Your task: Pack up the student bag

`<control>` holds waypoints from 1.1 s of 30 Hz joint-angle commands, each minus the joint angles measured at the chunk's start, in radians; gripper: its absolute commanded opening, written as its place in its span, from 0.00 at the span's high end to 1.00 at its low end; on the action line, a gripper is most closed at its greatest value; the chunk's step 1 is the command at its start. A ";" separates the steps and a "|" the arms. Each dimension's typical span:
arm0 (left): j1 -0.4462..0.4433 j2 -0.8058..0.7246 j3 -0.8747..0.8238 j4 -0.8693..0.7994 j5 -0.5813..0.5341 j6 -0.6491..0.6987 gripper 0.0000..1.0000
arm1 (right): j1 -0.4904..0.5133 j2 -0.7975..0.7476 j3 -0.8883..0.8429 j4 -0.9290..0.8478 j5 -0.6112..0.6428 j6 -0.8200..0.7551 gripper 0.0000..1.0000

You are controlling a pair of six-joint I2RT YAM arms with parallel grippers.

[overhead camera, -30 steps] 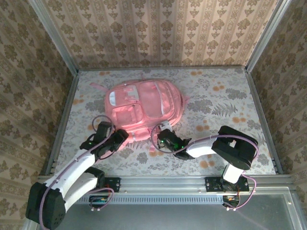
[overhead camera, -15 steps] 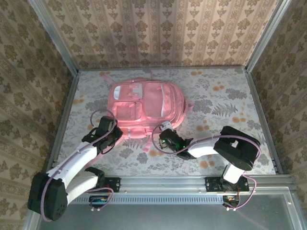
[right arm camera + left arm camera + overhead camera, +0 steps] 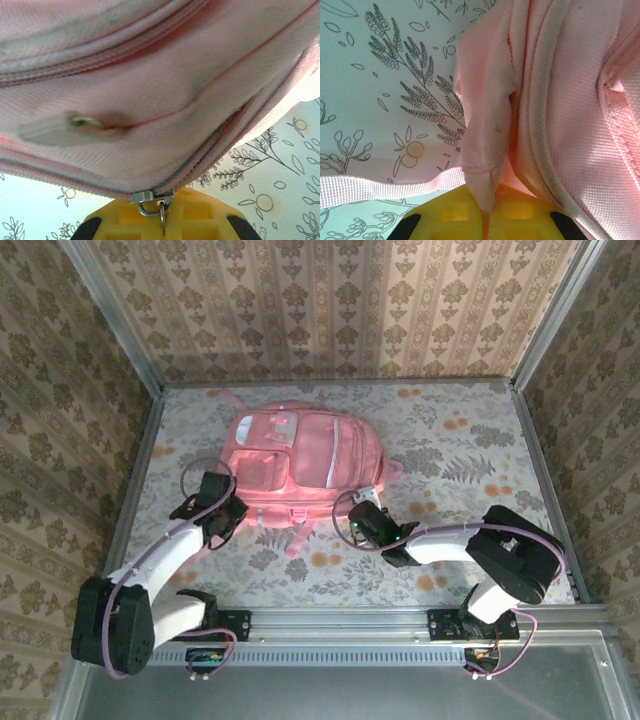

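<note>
Patterned wallpaper (image 3: 330, 310) is closing in the cell on three sides. A pale floral counter (image 3: 470, 440) is filling the floor between metal rails (image 3: 400, 615).

The student bag (image 3: 305, 460) is lying flat, front pockets up, on the far part of the counter, with its bottom edge facing the arms. A bit of strap (image 3: 225, 398) is poking out at its far side; other straps are showing at its right side and near edge.

From above, both wrist housings are covering their own fingertips. The left arm (image 3: 205, 520) is reaching the bag's near-left edge, and the right arm (image 3: 385, 535) is reaching its near-right corner.

In the left wrist view I am seeing the left jaws clenched, yellow pads (image 3: 445, 217) pinching a hanging fold of pink fabric (image 3: 487, 125) from the bag. A woven pink strap (image 3: 380, 187) is crossing the counter just beside them. The frame is cutting off most of the bag here.

In the right wrist view the right jaws are clenched too, yellow pads (image 3: 200, 215) grasping the metal zipper pull (image 3: 152, 202) on the bag's lower seam. A second pull with a pale tab (image 3: 55, 131) is lying flat on the panel above. The upper part of this view is clear enough, so I am making out a zip line there.
</note>
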 commanded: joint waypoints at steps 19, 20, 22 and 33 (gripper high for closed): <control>0.086 0.077 0.323 -0.246 0.144 0.117 0.32 | 0.171 0.107 0.199 0.076 -0.402 -0.012 1.00; 0.084 0.035 0.286 -0.243 0.164 0.102 0.33 | 0.174 0.125 0.216 0.080 -0.402 -0.005 1.00; 0.080 -0.048 0.205 -0.230 0.191 0.069 0.37 | 0.176 0.148 0.252 0.087 -0.403 0.013 1.00; -0.081 -0.172 -0.076 0.081 0.196 -0.114 0.47 | 0.182 0.198 0.324 0.118 -0.425 0.070 1.00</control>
